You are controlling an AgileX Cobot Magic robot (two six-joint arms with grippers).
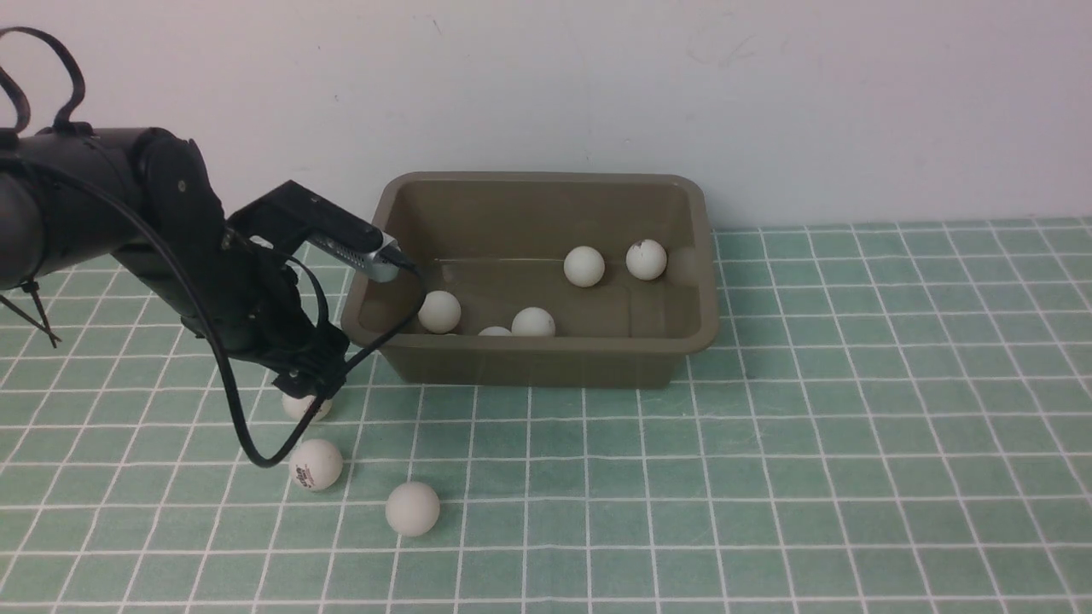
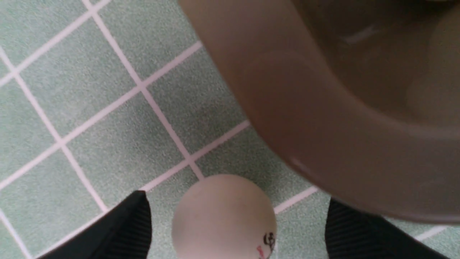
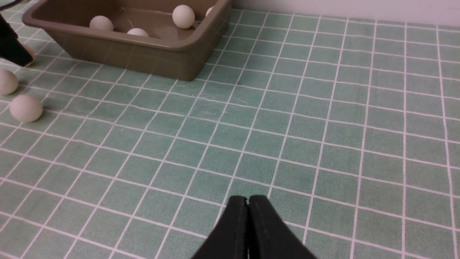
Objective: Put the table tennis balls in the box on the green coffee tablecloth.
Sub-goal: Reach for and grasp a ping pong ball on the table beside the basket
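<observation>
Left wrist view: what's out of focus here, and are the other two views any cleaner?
Left wrist view: the box rim, close to the lens, is badly blurred; the ball is soft, the tablecloth grid sharper. Front view: sharp, even light, soft shadows under the loose balls. Right wrist view: sharp, evenly lit.

Closed right claw [image 3: 248, 200] over green cloth [image 3: 323, 126], perhaps in contact

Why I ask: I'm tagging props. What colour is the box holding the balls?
Olive-brown, plain with no pattern. The box shows best in the front view.
</observation>
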